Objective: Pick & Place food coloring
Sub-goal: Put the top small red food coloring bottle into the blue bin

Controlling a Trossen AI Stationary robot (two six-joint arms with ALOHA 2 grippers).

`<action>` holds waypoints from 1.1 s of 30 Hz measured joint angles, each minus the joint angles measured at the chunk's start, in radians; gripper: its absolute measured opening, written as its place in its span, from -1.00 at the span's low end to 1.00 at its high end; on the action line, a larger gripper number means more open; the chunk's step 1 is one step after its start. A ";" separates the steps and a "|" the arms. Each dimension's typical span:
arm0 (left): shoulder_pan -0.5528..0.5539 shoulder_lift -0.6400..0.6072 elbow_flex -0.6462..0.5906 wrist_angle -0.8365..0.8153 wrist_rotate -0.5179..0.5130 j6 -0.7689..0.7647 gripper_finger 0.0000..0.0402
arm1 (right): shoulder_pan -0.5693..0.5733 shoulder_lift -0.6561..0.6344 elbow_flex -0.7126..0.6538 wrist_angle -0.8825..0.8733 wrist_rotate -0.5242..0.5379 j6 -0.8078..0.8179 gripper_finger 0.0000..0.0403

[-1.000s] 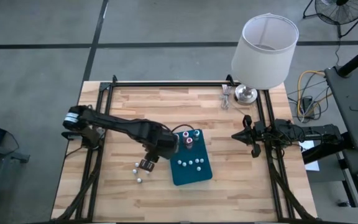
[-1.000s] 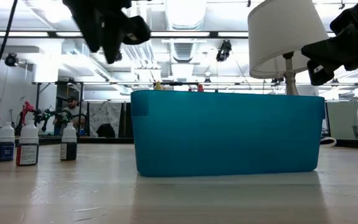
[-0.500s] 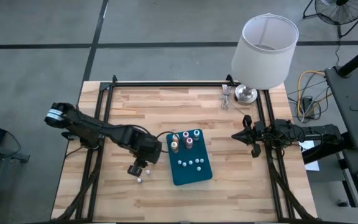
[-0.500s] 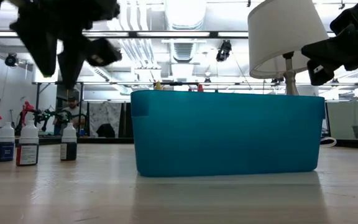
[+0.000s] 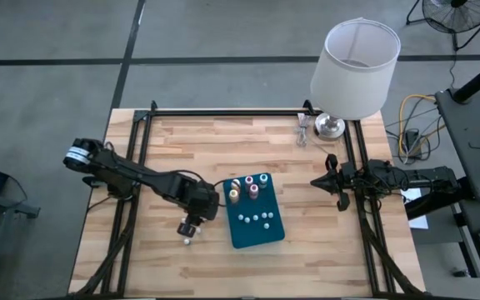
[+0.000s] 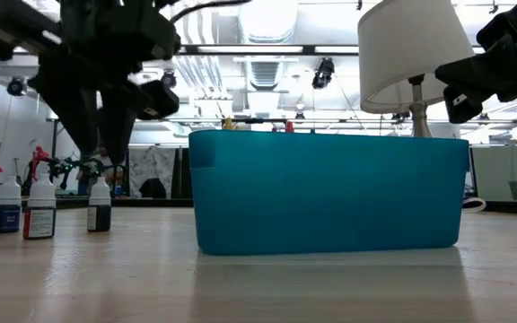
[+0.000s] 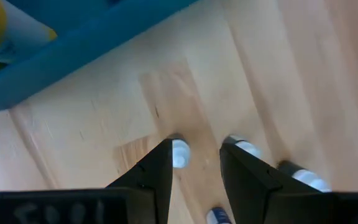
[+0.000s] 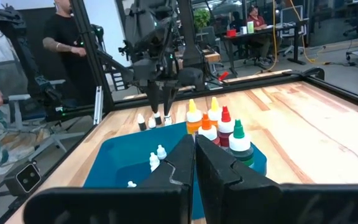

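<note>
The food coloring is split in two groups. Several bottles stand in the teal tray (image 5: 255,225): taller ones (image 5: 242,187) with orange, yellow, red and green tops (image 8: 215,127), and small white-capped ones (image 5: 254,218). A few more small bottles (image 6: 41,208) stand on the table left of the tray. My left gripper (image 7: 196,149) hangs open just above these loose bottles (image 5: 192,227), pointing down, with white caps (image 7: 180,153) showing beside its fingertips. My right gripper (image 8: 194,152) is shut and waits at the table's right edge (image 5: 337,182).
A lamp with a white shade (image 5: 355,67) stands at the table's far right corner, with a bundled cord beside its base. Black frame rails (image 5: 136,167) run along the table's left and right sides. People stand in the room beyond.
My left gripper has moved away from the tray toward the table's left, then come down over the loose bottles on the table. The bottles and the tray have stayed where they were.
</note>
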 joint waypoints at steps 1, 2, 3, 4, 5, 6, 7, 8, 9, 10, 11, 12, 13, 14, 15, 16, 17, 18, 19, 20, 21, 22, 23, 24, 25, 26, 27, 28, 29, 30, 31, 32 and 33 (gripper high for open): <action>0.001 0.009 0.000 -0.001 -0.005 0.007 -0.47 | 0.000 0.000 0.000 0.000 0.000 0.000 -0.96; 0.001 0.017 0.000 -0.001 -0.014 0.011 -0.47 | 0.000 0.000 0.000 0.000 0.000 0.000 -0.96; 0.001 0.023 0.000 0.000 -0.025 0.013 -0.47 | 0.000 0.000 0.000 0.000 0.000 0.000 -0.96; 0.001 0.027 0.000 -0.001 -0.031 0.015 -0.47 | 0.000 0.000 0.000 0.000 0.000 0.000 -0.96; 0.001 0.030 0.000 -0.001 -0.035 0.016 -0.47 | 0.000 0.000 0.000 0.000 0.000 0.000 -0.96; 0.001 0.034 0.000 0.000 -0.037 0.019 -0.47 | 0.000 0.000 0.000 0.000 0.000 0.000 -0.96; 0.001 0.038 0.000 0.000 -0.037 0.022 -0.47 | 0.000 0.000 0.000 0.000 0.000 0.000 -0.96; 0.002 0.042 0.000 -0.001 -0.037 0.025 -0.47 | 0.000 0.000 0.000 0.000 0.000 0.000 -0.96; 0.002 0.046 0.000 -0.001 -0.037 0.027 -0.47 | 0.000 0.000 0.000 0.000 0.000 0.000 -0.96; 0.003 0.049 0.000 -0.002 -0.037 0.030 -0.47 | 0.000 0.000 0.000 0.000 0.000 0.000 -0.96; 0.004 0.053 0.000 -0.004 -0.037 0.031 -0.47 | 0.000 0.000 0.000 0.000 0.000 0.000 -0.96; 0.006 0.055 0.000 -0.006 -0.037 0.031 -0.47 | 0.000 0.000 0.000 0.000 0.000 0.000 -0.96; 0.008 0.059 -0.001 -0.006 -0.037 0.031 -0.47 | 0.000 0.000 0.000 0.000 0.000 0.000 -0.96; 0.010 0.062 -0.001 -0.005 -0.038 0.031 -0.47 | 0.000 0.000 0.000 0.000 0.000 0.000 -0.96; 0.013 0.066 -0.001 -0.005 -0.038 0.031 -0.47 | 0.000 0.000 0.000 0.000 0.000 0.000 -0.96; 0.015 0.071 -0.001 -0.005 -0.039 0.031 -0.47 | 0.000 0.000 0.000 0.000 0.000 0.000 -0.96; 0.016 0.074 -0.002 -0.005 -0.039 0.031 -0.47 | 0.000 0.000 0.000 0.000 0.000 0.000 -0.96; 0.016 0.076 -0.002 -0.006 -0.040 0.031 -0.47 | 0.000 0.000 0.000 0.000 0.000 0.000 -0.96; 0.017 0.078 -0.002 -0.006 -0.041 0.031 -0.47 | 0.000 0.000 0.000 0.000 0.000 0.000 -0.96; 0.018 0.079 -0.002 -0.005 -0.042 0.031 -0.47 | 0.000 0.000 0.000 0.000 0.000 0.000 -0.96; 0.018 0.081 -0.002 -0.004 -0.042 0.031 -0.47 | 0.000 0.000 0.000 0.000 0.000 0.000 -0.96; 0.019 0.085 -0.003 -0.003 -0.042 0.031 -0.47 | 0.000 0.000 0.000 0.000 0.000 0.000 -0.96; 0.019 0.088 -0.006 -0.004 -0.042 0.031 -0.47 | 0.000 0.000 0.000 0.000 0.000 0.000 -0.96; 0.019 0.090 -0.009 -0.005 -0.042 0.031 -0.47 | 0.000 0.000 0.000 0.000 0.000 0.000 -0.96; 0.019 0.090 -0.012 -0.005 -0.042 0.031 -0.47 | 0.000 0.000 0.000 0.000 0.000 0.000 -0.96; 0.019 0.090 -0.015 -0.005 -0.041 0.031 -0.47 | 0.000 0.000 0.000 0.000 0.000 0.000 -0.96; 0.019 0.090 -0.016 -0.005 -0.039 0.031 -0.47 | 0.000 0.000 0.000 0.000 0.000 0.000 -0.96; 0.019 0.090 -0.017 -0.005 -0.038 0.028 -0.47 | 0.000 0.000 0.000 0.000 0.000 0.000 -0.96; 0.019 0.090 -0.017 -0.005 -0.038 0.024 -0.47 | 0.000 0.000 0.000 0.000 0.000 0.000 -0.96; 0.019 0.090 -0.017 -0.003 -0.038 0.024 -0.47 | 0.000 0.000 0.000 0.000 0.000 0.000 -0.96; 0.019 0.090 -0.017 -0.001 -0.038 0.024 -0.47 | 0.000 0.000 0.000 0.000 0.000 0.000 -0.96; 0.019 0.090 -0.017 -0.001 -0.038 0.024 -0.47 | 0.000 0.000 0.000 0.000 0.000 0.000 -0.96; 0.019 0.090 -0.017 0.000 -0.038 0.024 -0.47 | 0.000 0.000 0.000 0.000 0.000 0.000 -0.96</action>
